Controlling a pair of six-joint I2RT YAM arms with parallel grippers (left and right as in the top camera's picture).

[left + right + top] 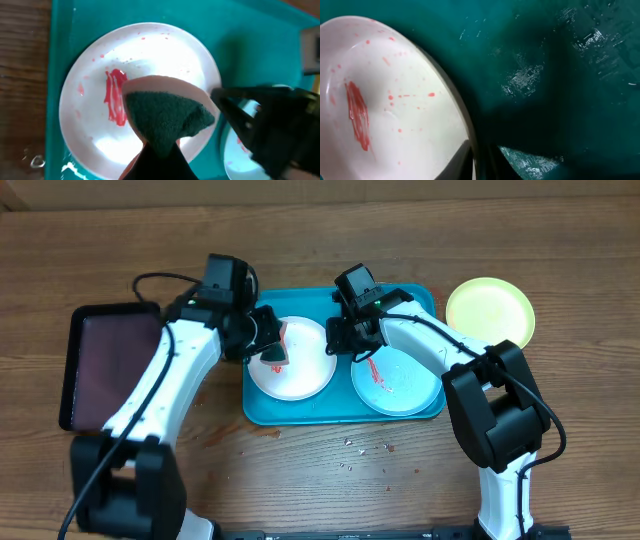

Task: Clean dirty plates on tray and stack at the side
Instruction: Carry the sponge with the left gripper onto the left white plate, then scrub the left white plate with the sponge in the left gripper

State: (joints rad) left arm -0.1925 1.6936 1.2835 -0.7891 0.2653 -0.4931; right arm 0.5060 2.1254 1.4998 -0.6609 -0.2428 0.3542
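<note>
— Three plates to enter. Surface first?

— Item: table [300, 480], brown wood grain. Pale crumbs [350, 445] lie scattered on it near the tray's front rim. No more of the room shows. Item: black tray [105, 365], rectangular, on the table, well apart from the left claw [272, 350] on its outer side.

— The tray?

— Item: tray [305, 302], bright teal, with rounded corners and a raised rim. Its floor has a wet sheen beside the right claw [479, 162]. Both claws sit over it.

— Plates, one by one.

— Item: white plate [305, 370], in the tray, directly under the left claw. It carries one thick red smear [115, 97] and pink specks across the face.
Item: mint plate [405, 385], in the tray, just beside the right claw and partly under that arm, with a red streak on it.
Item: yellow-green plate [490, 310], on the table outside the tray, well apart from the right claw, with a plain face.

— Claws?

— Left claw: clenched on a sponge [165, 117] with a dark green face and pinkish backing. The sponge hangs over the white plate just beside the smear; contact cannot be told.
Right claw: one finger on each side of the white plate's rim, close against it, grasping that rim on the side away from the smear.
</note>
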